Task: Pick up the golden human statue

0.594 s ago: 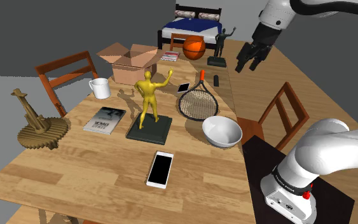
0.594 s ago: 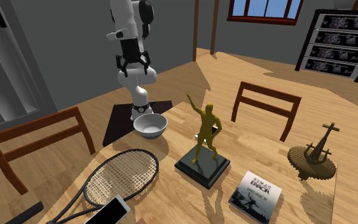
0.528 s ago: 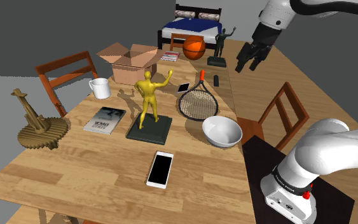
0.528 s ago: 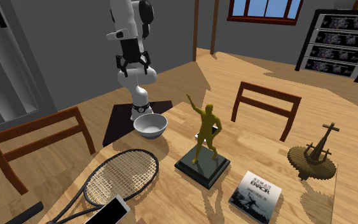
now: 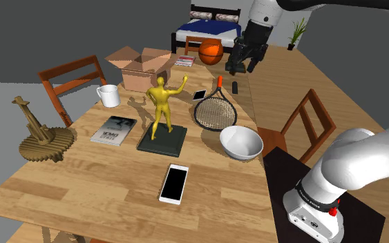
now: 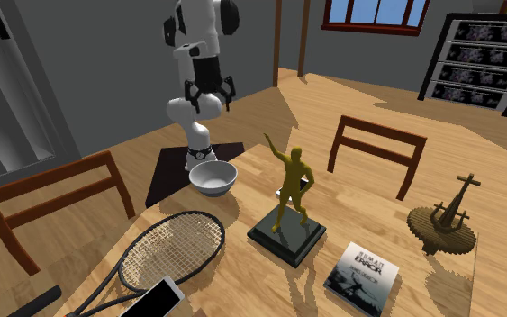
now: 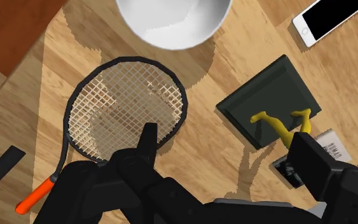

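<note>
**Open hand high over the racket, statue off to one side**

The hand (image 5: 242, 66) is seen raised well above the far part of the desk (image 5: 103, 186), fingers spread apart, nothing held. In the wrist view the two fingers (image 7: 149, 141) are well separated, with the racket (image 7: 126, 111) directly beneath the hand. The golden statue (image 7: 283, 128) lies toward the other finger's side, not yet centred in the gap.

The statue (image 5: 159, 102) is placed near the middle of the desk, upright on a dark square base (image 5: 162, 141), one arm raised. Its long axis is vertical. From the hand it lies down and toward the shoulder view's left, well apart and well below. The racket (image 5: 215, 112) and a white bowl (image 5: 241, 142) are just beside it on the shoulder view's right.

The approach is judged to be only begun. The hand is expected to need shifting across past the racket head until the figure is centred between the fingers, then lowering. A closure across the torso or legs is judged likelier than one on the wide base. The raised arm is noted as a possible snag during descent.
</note>
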{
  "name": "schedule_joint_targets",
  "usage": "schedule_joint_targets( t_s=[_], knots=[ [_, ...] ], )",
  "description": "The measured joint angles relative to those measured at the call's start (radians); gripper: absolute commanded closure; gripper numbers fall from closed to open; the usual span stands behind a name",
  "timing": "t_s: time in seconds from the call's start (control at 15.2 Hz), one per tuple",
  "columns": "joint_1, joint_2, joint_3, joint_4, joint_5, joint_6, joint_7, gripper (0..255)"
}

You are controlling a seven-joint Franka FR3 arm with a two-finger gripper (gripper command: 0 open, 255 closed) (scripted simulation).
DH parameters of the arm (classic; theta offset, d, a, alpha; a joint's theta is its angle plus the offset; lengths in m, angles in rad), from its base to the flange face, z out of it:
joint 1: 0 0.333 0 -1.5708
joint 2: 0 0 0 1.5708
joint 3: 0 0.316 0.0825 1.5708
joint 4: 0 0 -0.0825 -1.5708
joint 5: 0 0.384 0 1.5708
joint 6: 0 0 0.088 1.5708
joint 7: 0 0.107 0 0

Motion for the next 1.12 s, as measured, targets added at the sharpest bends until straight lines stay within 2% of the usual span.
schedule_joint_targets(
  t_s=[0.59,0.92,1.12],
  knots=[
    [0.023,0.340,0.152,0.301,-0.055,-0.011,0.170,0],
    [0.053,0.570,0.223,0.561,-0.135,-0.085,0.271,0],
    [0.093,0.716,0.254,0.719,-0.196,-0.130,0.331,0]
  ],
)
